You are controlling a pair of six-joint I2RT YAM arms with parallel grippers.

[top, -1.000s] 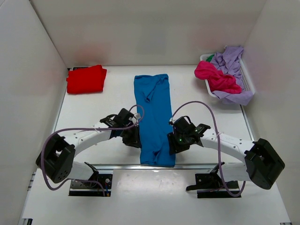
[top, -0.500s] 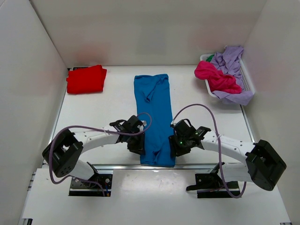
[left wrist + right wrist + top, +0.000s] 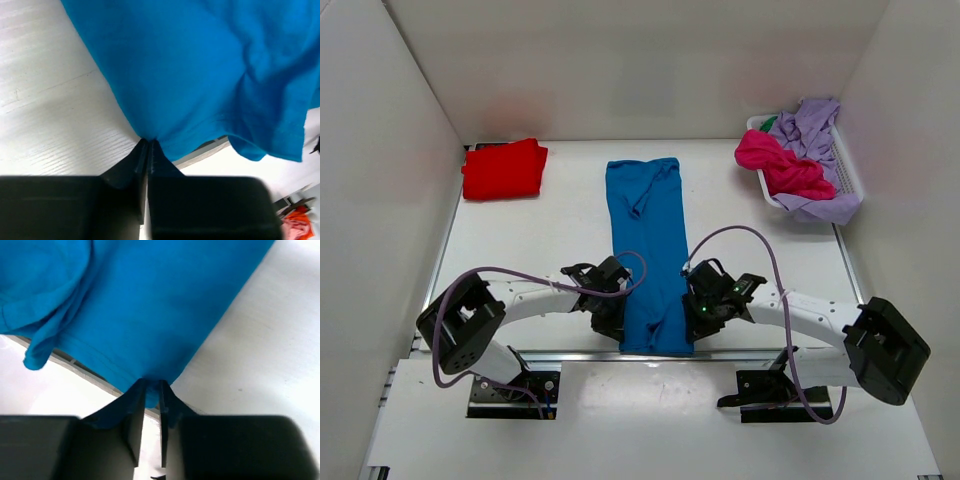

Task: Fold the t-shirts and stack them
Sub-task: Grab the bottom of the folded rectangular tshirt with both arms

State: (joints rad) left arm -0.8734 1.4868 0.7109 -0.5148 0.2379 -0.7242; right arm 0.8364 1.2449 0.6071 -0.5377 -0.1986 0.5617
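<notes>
Top view: the left arm (image 3: pixel 535 293) lies low, stretched from its base at the near left towards the middle. The left hand (image 3: pixel 618 322) sits at the near left corner of the blue t-shirt (image 3: pixel 648 240). The right arm (image 3: pixel 810 310) mirrors it, with the right hand (image 3: pixel 696 320) at the near right corner. The blue t-shirt lies as a long narrow strip down the middle of the tabletop (image 3: pixel 540 240), its near end at the near edge, between the two hands. Bare surface shows on both sides of the strip. A folded red t-shirt (image 3: pixel 504 168) lies in the far left corner, well apart. At the far right a white basket (image 3: pixel 848 175) holds a bunched magenta pink t-shirt (image 3: pixel 780 165) and a lilac t-shirt (image 3: pixel 810 125) that drapes over its rim.

Left wrist view: the fingers (image 3: pixel 125 167) are pressed together, pinching the blue cloth's edge. A loose fold overhangs the tabletop's near edge.

Right wrist view: the fingers (image 3: pixel 131 410) stand nearly closed, nipping the blue hem between them, with bare tabletop to the right
</notes>
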